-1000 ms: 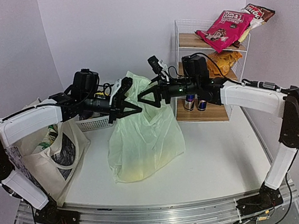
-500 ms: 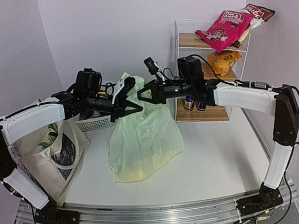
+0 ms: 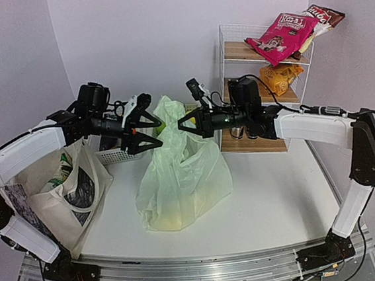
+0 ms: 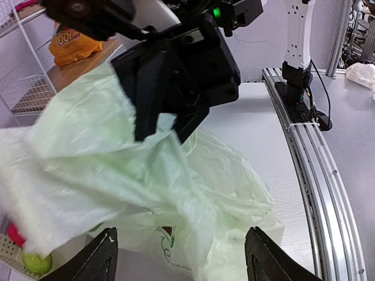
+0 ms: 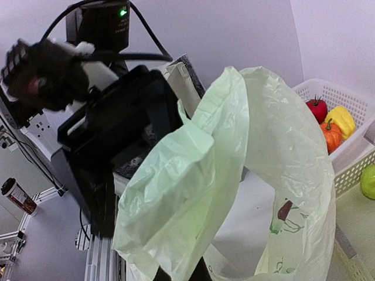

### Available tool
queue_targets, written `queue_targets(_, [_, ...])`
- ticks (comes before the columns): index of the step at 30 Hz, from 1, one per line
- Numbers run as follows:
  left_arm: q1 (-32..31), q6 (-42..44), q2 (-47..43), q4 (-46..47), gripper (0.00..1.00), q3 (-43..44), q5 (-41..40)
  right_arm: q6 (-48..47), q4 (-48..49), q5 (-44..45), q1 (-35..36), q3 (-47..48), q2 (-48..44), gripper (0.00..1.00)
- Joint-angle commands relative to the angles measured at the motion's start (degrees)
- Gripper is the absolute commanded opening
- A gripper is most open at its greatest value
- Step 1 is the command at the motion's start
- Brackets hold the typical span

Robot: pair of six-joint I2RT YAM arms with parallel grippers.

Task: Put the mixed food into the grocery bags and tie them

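The pale-green plastic grocery bag (image 3: 181, 174) stands mid-table with something yellow showing through its bottom. My right gripper (image 3: 182, 122) is shut on the bag's raised upper fold, and in the right wrist view the film (image 5: 234, 164) drapes over its jaws (image 5: 182, 270). My left gripper (image 3: 151, 121) is open just left of the bag top, apart from it. Its fingertips (image 4: 102, 257) frame the crumpled bag (image 4: 146, 164) in the left wrist view, with nothing between them. The cream canvas tote (image 3: 66, 192) sags at the far left. Snack packets (image 3: 280, 35) and drink cans (image 3: 243, 130) sit on the shelf.
A white wire shelf (image 3: 262, 87) with wooden boards stands at the back right and holds an orange packet (image 3: 281, 75). A white plastic basket (image 3: 119, 152) sits behind the left gripper; the right wrist view shows it (image 5: 345, 99) holding toy vegetables.
The left gripper has opened, let go of the bag top and drawn back left. The right gripper has closed on the bag's upper fold.
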Motion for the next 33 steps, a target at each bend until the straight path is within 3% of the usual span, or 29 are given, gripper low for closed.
queue_targets(1, [5.59,3.23,-3.00,-7.49,0.74,5.55,8.30,-1.77,1.92,-0.30,-0.08,-1.57,-4.20,0.00])
queue_targets(4, [6.51,2.58,-2.27,-7.23,0.76,8.07,8.49,-2.19,2.01,-0.60,-0.14,-2.05,-4.49,0.00])
queue_targets(9, [5.97,-6.98,2.58,0.00,0.80,11.35,6.12,-2.41,2.11,-1.00,-0.05,-1.21,-4.16,0.00])
queue_targets(14, [0.86,-7.90,5.85,0.93,0.83,14.23,1.03,-2.26,2.30,-0.86,0.04,-0.93,-4.05,0.00])
queue_targets(19, [1.17,-12.75,9.02,3.18,0.69,17.61,-7.65,-2.37,2.85,-0.64,0.06,-1.84,-4.78,0.00])
queue_targets(22, [1.76,-12.63,8.51,3.93,0.61,16.86,-5.25,-2.73,2.99,-0.68,0.04,-2.26,-5.18,0.00])
queue_targets(27, [2.01,-11.58,8.25,3.98,0.59,16.52,0.06,-3.19,3.31,-1.12,0.05,-2.25,-5.45,0.00])
queue_targets(33, [6.86,-11.94,10.37,0.97,0.54,21.37,10.76,-4.23,3.32,-0.82,0.08,-3.34,-6.48,0.00])
